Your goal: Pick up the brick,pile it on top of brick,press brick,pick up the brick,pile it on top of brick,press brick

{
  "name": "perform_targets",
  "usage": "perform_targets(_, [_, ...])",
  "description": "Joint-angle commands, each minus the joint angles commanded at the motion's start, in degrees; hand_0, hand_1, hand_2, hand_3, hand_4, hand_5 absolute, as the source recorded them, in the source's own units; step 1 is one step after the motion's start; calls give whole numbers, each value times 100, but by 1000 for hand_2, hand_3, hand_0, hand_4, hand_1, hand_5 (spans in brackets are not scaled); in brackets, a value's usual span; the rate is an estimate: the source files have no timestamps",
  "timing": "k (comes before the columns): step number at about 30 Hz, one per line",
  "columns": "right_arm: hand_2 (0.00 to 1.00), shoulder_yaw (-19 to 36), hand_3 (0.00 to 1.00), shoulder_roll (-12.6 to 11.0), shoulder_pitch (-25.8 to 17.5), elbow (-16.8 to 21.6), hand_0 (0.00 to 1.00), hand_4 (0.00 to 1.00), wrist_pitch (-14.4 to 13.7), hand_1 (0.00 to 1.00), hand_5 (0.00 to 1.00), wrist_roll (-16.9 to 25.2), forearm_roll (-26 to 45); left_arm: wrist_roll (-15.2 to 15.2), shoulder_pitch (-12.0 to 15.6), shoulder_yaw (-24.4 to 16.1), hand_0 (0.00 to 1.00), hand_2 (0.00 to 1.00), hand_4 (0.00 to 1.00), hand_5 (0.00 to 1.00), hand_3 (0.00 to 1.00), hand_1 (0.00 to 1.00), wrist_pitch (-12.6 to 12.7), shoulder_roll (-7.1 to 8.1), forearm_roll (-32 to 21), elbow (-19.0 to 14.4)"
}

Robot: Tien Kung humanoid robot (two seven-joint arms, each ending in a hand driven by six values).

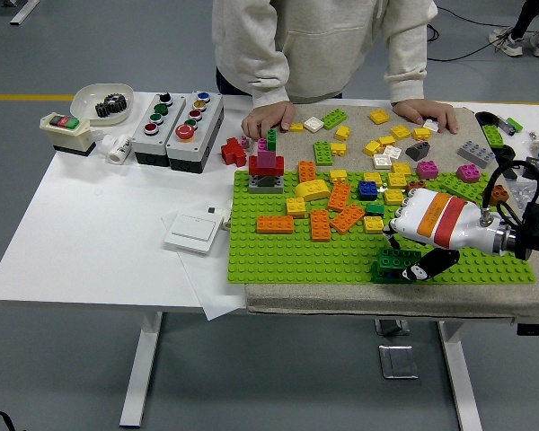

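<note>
White table [90, 242] on grey floor carries a felt mat w/ green baseplate [287, 256]; loose bricks crowd the baseplate's far half. Person's hands [268, 119] rest flat beyond the baseplate, button boxes [175, 117] to its far left. Right hand [411, 259] at baseplate's near-right edge, fingers clamped on dark green brick [395, 264] sitting on the studs.

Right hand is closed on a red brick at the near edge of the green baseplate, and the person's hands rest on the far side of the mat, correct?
Not quite: the brick in the right hand is dark green, not red, as the head view shows. The rest holds: it sits at the near edge of the green baseplate, and the person's hands rest on the mat's far side.
</note>
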Motion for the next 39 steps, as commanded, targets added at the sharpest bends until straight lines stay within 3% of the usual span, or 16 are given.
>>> perform_targets(39, [217, 84, 489, 0, -23, 19, 221, 916, 153, 130, 590, 7, 33, -30, 18, -26, 645, 722, 670, 667, 585, 716, 26, 0, 77, -10])
